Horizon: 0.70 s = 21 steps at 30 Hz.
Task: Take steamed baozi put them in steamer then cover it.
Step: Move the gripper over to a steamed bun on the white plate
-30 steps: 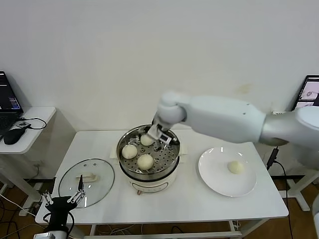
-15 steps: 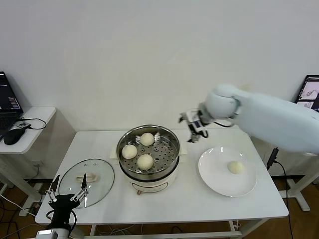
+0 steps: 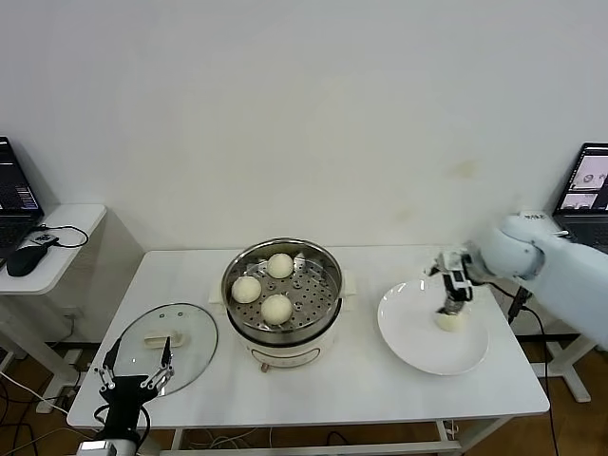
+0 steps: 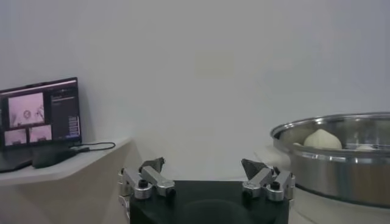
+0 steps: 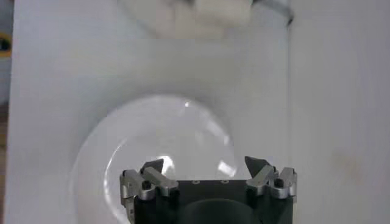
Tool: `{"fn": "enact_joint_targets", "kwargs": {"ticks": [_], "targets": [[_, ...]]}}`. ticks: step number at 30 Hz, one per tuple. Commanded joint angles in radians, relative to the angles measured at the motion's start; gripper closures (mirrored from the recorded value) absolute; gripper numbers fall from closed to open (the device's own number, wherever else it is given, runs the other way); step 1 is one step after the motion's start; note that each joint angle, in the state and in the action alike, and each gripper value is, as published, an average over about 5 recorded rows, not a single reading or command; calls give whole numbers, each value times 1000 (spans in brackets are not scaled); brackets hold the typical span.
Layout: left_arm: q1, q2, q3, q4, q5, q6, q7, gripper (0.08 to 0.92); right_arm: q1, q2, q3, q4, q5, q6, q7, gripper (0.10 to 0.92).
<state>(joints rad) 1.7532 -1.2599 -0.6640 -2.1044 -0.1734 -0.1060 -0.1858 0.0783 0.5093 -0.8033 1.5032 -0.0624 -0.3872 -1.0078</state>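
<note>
Steamer point(image 3: 283, 296) at the middle of the bench point(image 3: 361, 380), three baozi point(image 3: 276, 308) inside it, cover point(image 3: 163, 348) flat near the left edge, plate point(image 3: 418, 353) toward the right edge carrying one baozi point(image 3: 448, 321).

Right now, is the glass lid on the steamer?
No. In the head view the cover lies flat on the table beside the open steamer, near the left gripper.

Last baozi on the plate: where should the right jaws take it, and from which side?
Grip the baozi across its rounded middle, coming straight down from above. It sits alone on the flat white plate, nothing beside it, so both flanks look free. The right gripper is open and still moving above the plate. I'd close gently; the bun looks soft.
</note>
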Motion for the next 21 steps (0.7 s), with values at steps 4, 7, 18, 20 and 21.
{"fn": "enact_joint_targets", "kwargs": {"ticks": [4,7,18,20,21], "targets": [[14,-4,-10,-6,3,-3,-1,177,-229,74,208,-260,-162,150,-33,203],[17,-6,-15,-8,3,-3,-1,177,-232,122,217,-308,-191,184,-34,203],[21,-12,-26,-4,1,-2,-1,177,-229,231,229,-452,-279,286,-49,203],[19,-12,-26,-3,1,-2,-1,177,-230,241,232,-468,-294,293,-46,203],[19,-12,-26,-2,1,-2,-1,177,-230,245,233,-475,-300,295,-44,203]]}}
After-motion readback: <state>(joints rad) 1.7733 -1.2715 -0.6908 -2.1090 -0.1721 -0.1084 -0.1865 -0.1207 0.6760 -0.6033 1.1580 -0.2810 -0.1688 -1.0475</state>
